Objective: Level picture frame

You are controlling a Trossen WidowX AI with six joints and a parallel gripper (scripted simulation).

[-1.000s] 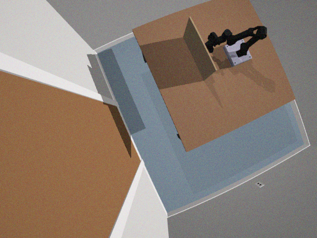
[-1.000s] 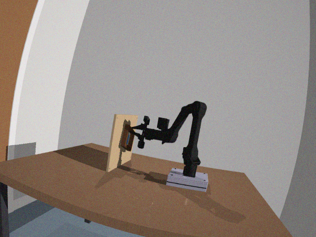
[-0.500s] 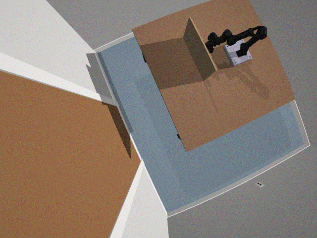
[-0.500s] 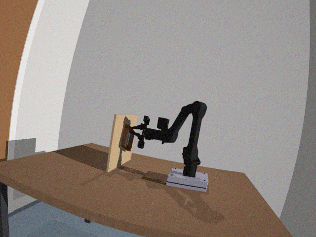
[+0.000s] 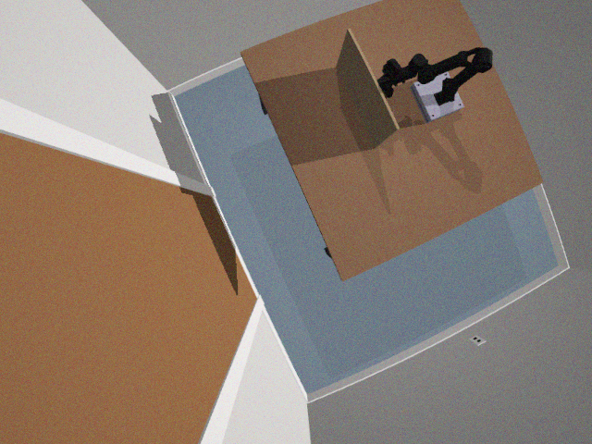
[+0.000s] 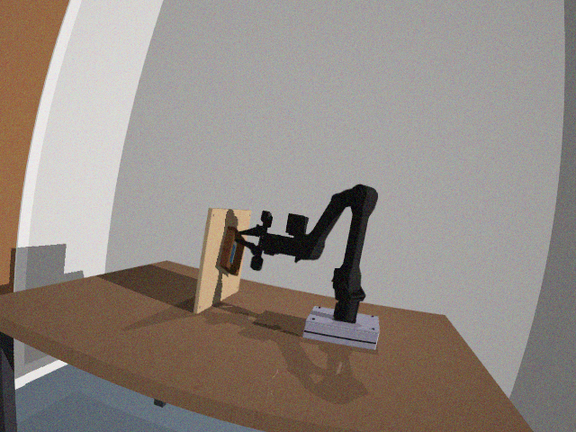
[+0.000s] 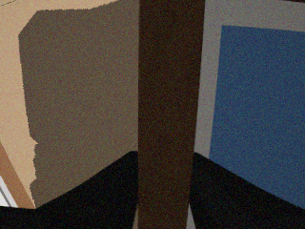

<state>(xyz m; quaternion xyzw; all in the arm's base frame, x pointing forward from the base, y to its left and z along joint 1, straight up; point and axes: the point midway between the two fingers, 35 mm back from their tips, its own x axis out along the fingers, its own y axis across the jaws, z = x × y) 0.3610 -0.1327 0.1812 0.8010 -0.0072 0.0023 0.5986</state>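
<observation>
A brown wooden table top (image 6: 139,320) is seen to carry a pale upright wooden wall panel (image 6: 213,232) and a light grey rectangular base plate (image 6: 320,332), on which a black six-joint arm (image 6: 353,241) is mounted. The arm is extended horizontally toward the panel.

The dark brown wooden picture frame (image 6: 230,253) is found on the face of the panel that is turned toward the arm, around the middle of that face's height. From the wrist view, a blue picture (image 7: 261,109) is seen within a grey mat border (image 7: 213,71), bounded by the dark frame rail (image 7: 167,121).

The black parallel-jaw gripper (image 6: 239,237) is closed upon the frame: in the wrist view one dark finger (image 7: 83,217) is observed on the panel side of the rail and the other on the picture side, with the rail between them. A dark shadow (image 7: 83,90) is cast on the panel beside the rail.

Whether the frame hangs level cannot be determined from these views. The screw is hidden behind the frame.

In the top view, the panel is seen edge-on, with the arm (image 5: 430,71) close against it.
</observation>
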